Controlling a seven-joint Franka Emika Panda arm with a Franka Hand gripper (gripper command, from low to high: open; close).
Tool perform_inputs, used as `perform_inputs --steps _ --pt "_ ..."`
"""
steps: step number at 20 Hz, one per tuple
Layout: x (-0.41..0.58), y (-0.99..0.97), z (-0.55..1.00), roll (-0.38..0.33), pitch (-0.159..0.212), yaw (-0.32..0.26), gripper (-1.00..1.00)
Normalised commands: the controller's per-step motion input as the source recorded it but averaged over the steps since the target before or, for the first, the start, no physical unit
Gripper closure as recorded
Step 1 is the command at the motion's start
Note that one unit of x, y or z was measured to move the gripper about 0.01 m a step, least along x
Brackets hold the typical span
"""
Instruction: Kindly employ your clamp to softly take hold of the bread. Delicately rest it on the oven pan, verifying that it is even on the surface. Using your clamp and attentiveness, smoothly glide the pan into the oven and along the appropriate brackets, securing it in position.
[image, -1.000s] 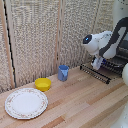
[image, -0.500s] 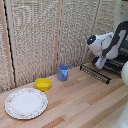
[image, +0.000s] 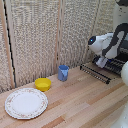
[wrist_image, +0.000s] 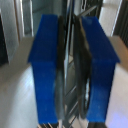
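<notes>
In the wrist view my clamp (wrist_image: 73, 67) has its two blue fingers (wrist_image: 46, 65) pressed against the thin dark bars of the oven pan (wrist_image: 72, 95), which stands edge-on between them. In the exterior view the clamp (image: 102, 62) sits under the white arm at the exterior view's right. It is at the near end of the barred pan (image: 116, 65). The arm and the frame edge hide most of the oven. I cannot make out the bread in either view.
A black slatted flap (image: 95, 73) juts out low, below the pan. A blue cup (image: 63, 73), a yellow bowl (image: 42, 84) and a patterned white plate (image: 26, 103) stand on the wooden table (image: 80, 105). A woven screen (image: 45, 35) backs the scene.
The arm has shifted only slightly at the oven's front. The cup, bowl and plate have not moved.
</notes>
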Motion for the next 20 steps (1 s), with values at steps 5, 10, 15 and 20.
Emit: perform_inputs --steps 5,10,15,20 --pt "0.014 -0.16 0.15 -0.040 -0.080 -0.281 -1.00" --pt "0.025 0.00 0.19 0.000 -0.040 -0.180 -1.00" --pt "0.174 0.01 0.55 0.011 0.022 -0.007 -1.00" --pt "0.345 0.11 0.55 0.006 0.079 0.002 -1.00"
